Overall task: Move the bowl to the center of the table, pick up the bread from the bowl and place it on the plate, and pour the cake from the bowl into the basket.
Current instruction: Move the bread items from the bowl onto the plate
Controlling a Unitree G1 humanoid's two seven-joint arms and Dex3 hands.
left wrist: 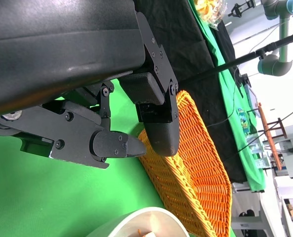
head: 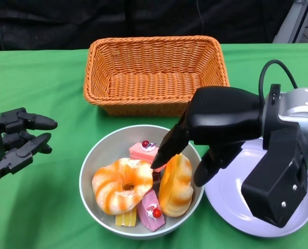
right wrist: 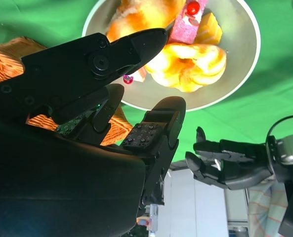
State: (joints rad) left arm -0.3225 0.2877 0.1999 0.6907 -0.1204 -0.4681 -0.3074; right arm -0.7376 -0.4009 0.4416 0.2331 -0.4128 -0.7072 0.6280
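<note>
Right hand [head: 195, 155]: over the bowl's right rim, fingers apart around an upright bread [head: 176, 185]; contact cannot be told, so grip unclear
Left hand [head: 16, 142]: fingers nearly shut, holding nothing, over green cloth [head: 39, 207] left of the bowl
Bowl [head: 89, 166]: grey, between basket and table's near edge; holds a striped ring bread [head: 121, 184], the upright bread, pink cake [head: 143, 151] with red topping, second pink cake [head: 152, 210], yellow piece [head: 125, 219]
Plate [head: 226, 199]: pale, just beside bowl's right, under right forearm
Basket [head: 155, 72]: orange wicker, behind bowl
Right wrist view only: pad on finger [right wrist: 148, 133]
Left wrist view only: room behind the basket
Writing: none legible
</note>
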